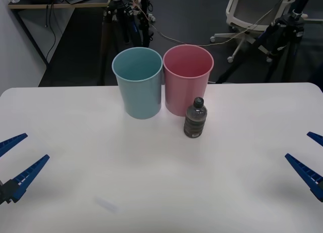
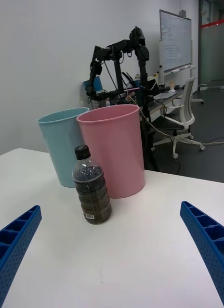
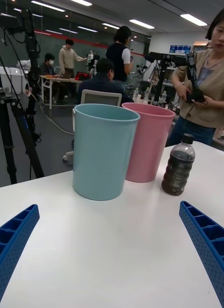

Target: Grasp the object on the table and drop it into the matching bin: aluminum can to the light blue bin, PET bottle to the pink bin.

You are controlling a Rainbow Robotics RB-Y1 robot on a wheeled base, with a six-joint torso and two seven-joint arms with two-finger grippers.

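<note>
Bottle [image 1: 195,118] and bins share the far half of the table [image 1: 101,192], grouped near the middle of its far edge. The bottle, clear plastic with a dark cap and dark brownish liquid, stands upright on the white surface just in front of the pink bin [image 1: 187,79], toward that bin's right side, very close to its wall; whether they touch cannot be told. The light blue bin [image 1: 138,81] stands upright immediately to the left of the pink one, the two walls side by side and nearly meeting at the rims. Both bins are taller than the bottle. The left gripper [image 1: 15,160] hangs over the near-left corner of the table, its blue ribbed fingers spread wide with nothing between them. The right gripper [image 1: 310,157] sits over the near-right corner, likewise splayed apart and holding nothing. Both grippers are well apart from the bottle and the bins, with bare tabletop lying between.
</note>
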